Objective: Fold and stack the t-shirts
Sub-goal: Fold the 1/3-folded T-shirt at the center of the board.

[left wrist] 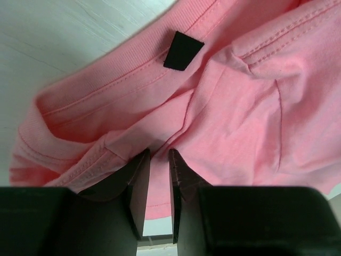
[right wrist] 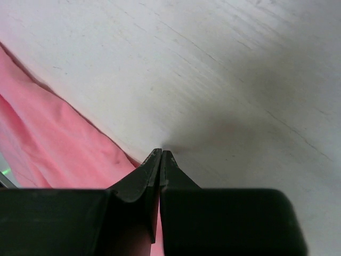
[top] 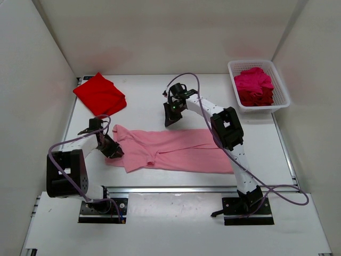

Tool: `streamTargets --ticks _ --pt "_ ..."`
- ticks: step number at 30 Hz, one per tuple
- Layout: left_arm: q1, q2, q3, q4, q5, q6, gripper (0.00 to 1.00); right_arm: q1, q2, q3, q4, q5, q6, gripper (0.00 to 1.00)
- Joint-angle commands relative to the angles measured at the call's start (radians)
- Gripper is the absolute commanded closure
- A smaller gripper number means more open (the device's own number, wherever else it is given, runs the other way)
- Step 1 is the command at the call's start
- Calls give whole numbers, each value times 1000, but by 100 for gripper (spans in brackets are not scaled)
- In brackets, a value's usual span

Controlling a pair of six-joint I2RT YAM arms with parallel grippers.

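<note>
A light pink t-shirt (top: 181,152) lies spread out across the middle of the table. My left gripper (top: 114,150) is at the shirt's left end, by the collar with its black label (left wrist: 183,50). Its jaws (left wrist: 160,152) stand narrow, a little apart over the pink cloth (left wrist: 240,106), and creases run to the tips. My right gripper (top: 169,120) is shut and holds nothing. Its tips (right wrist: 161,152) are down at the bare table just beyond the shirt's far edge (right wrist: 42,138). A bright red t-shirt (top: 99,94) lies folded at the back left.
A white lattice basket (top: 282,92) stands at the back right and holds a crumpled magenta t-shirt (top: 254,79) on top of a dark red t-shirt (top: 249,99). White walls close in the table on three sides. A metal rail (top: 176,188) runs along the near edge.
</note>
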Motion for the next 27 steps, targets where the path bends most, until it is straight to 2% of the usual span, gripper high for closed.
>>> streamTargets --ticks 1,3,5,7,13,17,20,27 --pt "29 -12 -17 -8 -32 14 68 6 -40 -13 11 8 -10 100" --pt "7 -26 -7 -11 -9 18 67 -5 -62 -19 16 -21 3 96" --pt "-35 -40 44 -22 -18 11 66 1 -74 -20 27 -75 3 73" --pt "-64 -39 97 -31 -32 12 65 6 -80 -24 25 -110 -4 65" --pt "-27 -10 156 -23 -53 1 64 49 -99 -72 39 -118 -15 65" --pt "-10 6 152 -20 -61 11 64 56 -94 -56 -40 -117 -49 64" --pt "3 0 136 -14 -64 18 65 41 -178 -87 -36 -63 -55 66" --pt "20 29 167 -9 -68 40 64 14 -391 -269 -16 86 -75 65"
